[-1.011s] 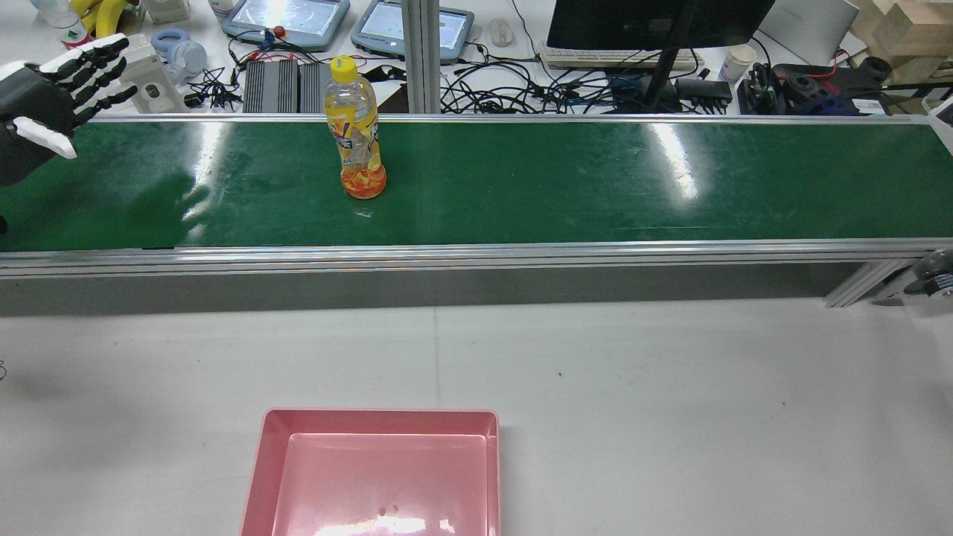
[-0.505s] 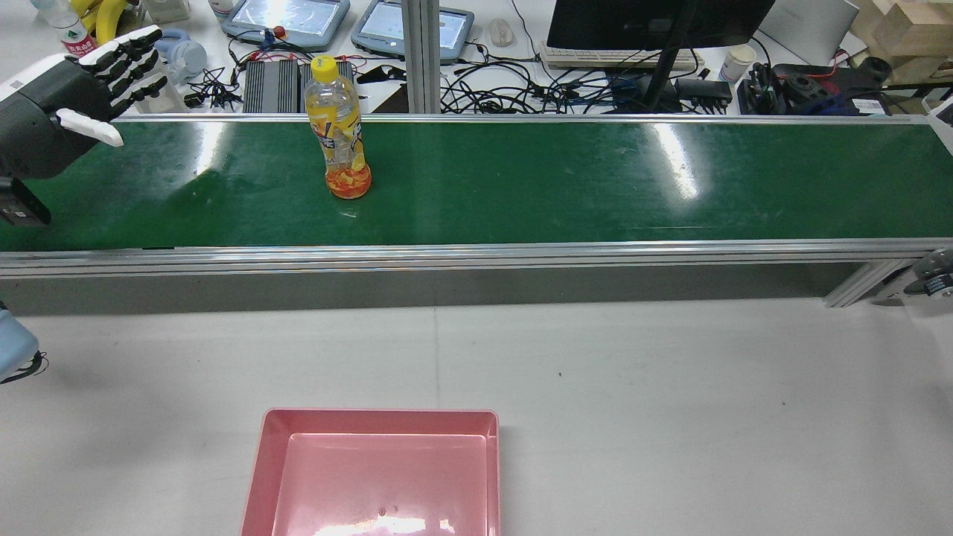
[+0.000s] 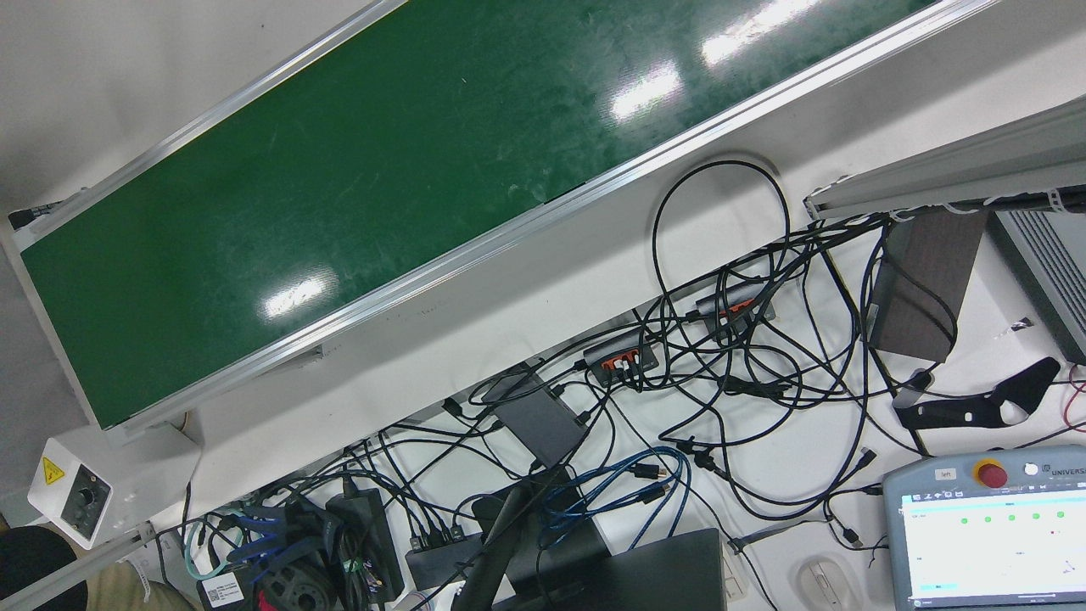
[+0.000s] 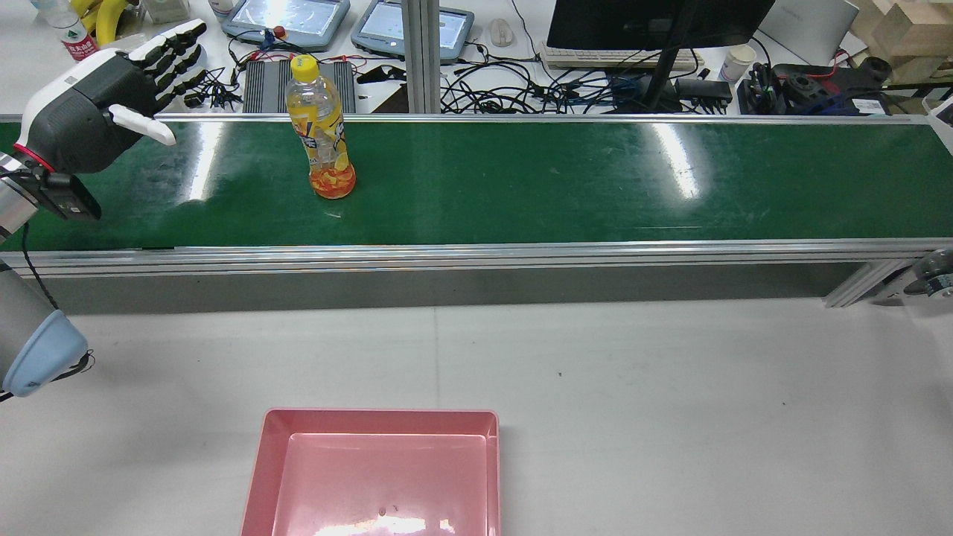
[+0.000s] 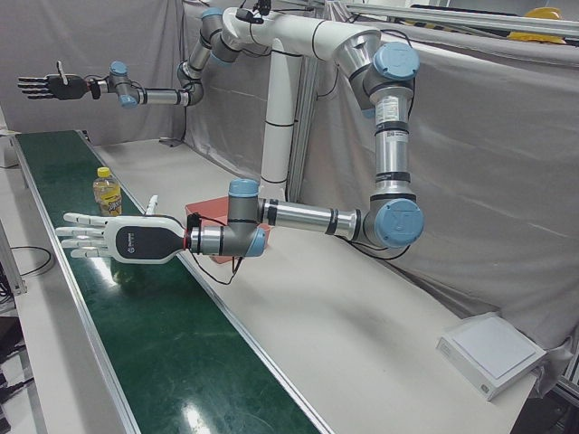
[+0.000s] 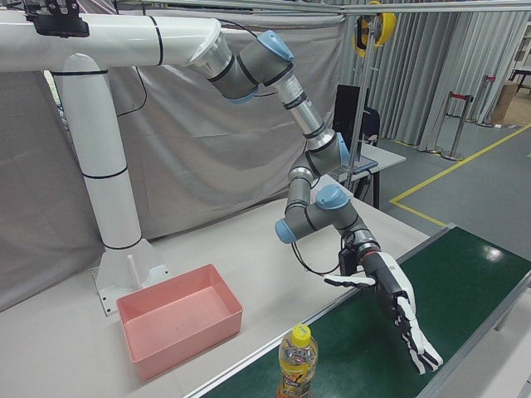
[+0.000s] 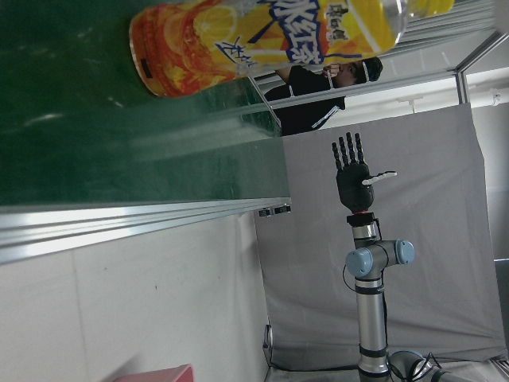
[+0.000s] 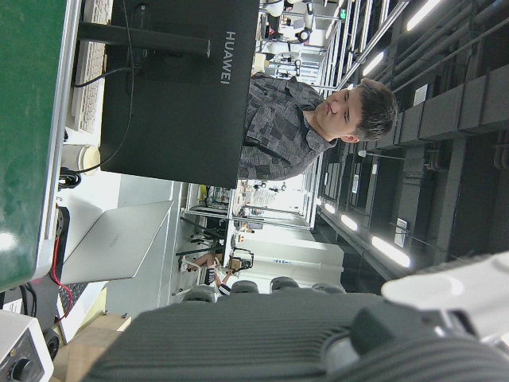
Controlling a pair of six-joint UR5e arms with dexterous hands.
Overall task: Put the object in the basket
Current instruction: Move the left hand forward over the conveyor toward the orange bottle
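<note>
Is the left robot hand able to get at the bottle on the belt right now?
Probably yes: the left robot hand is open over the belt, beside the upright bottle, with nothing between them.

A robotics lab: conveyor belt (image 4: 521,179), teach pendants (image 4: 287,18) (cables everywhere).

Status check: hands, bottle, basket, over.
Left hand open, above belt, short of bottle. Right hand open, raised far off. Bottle upright on belt. Basket holds nothing. Path clear.
</note>
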